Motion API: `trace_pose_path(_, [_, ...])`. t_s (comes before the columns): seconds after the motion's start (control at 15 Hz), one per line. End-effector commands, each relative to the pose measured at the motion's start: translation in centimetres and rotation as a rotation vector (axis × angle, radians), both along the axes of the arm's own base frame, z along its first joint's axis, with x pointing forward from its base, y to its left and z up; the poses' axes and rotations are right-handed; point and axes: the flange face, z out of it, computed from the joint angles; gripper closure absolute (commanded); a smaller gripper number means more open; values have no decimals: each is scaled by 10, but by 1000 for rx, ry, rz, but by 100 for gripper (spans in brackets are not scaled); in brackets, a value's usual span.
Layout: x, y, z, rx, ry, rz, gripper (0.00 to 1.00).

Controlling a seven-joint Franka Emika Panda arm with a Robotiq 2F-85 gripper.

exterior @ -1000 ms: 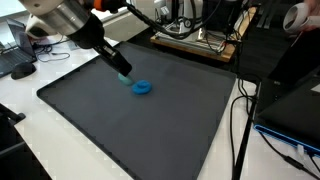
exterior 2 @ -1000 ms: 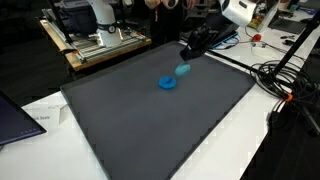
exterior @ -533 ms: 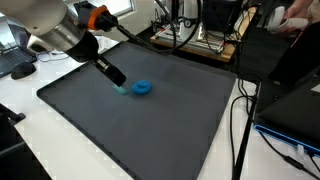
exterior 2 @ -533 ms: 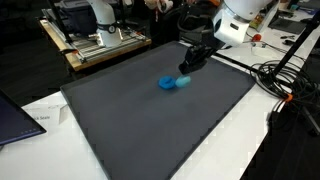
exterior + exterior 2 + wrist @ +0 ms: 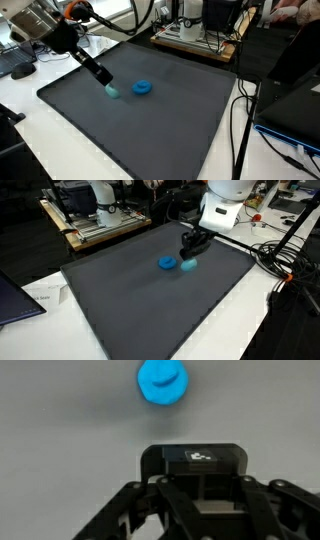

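— Where's the small pale teal lump [image 5: 112, 92]?
— Left of centre in an exterior view, held above the dark grey mat [image 5: 150, 130], at my black gripper [image 5: 107, 86] tip, beside the flat round blue disc [image 5: 143, 87]; fingers clenched on it
— Handling?
— Looks light, maybe soft; I'd pinch its sides gently

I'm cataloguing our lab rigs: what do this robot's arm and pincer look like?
The arm has white rounded shells; an orange band and a black cable show near the wrist. The pincer is black, slim and tapered, with a small white marking in the wrist view.
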Motion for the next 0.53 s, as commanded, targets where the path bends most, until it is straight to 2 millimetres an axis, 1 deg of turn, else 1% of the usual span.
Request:
trace_pose_path(0.0, [4,-15,9,112,-62,14,78])
trace_pose_path(0.13, [3,-22,13,148,-74,39,78])
trace_pose_path(0.47, [-4,-35,19,155,-60,99,78])
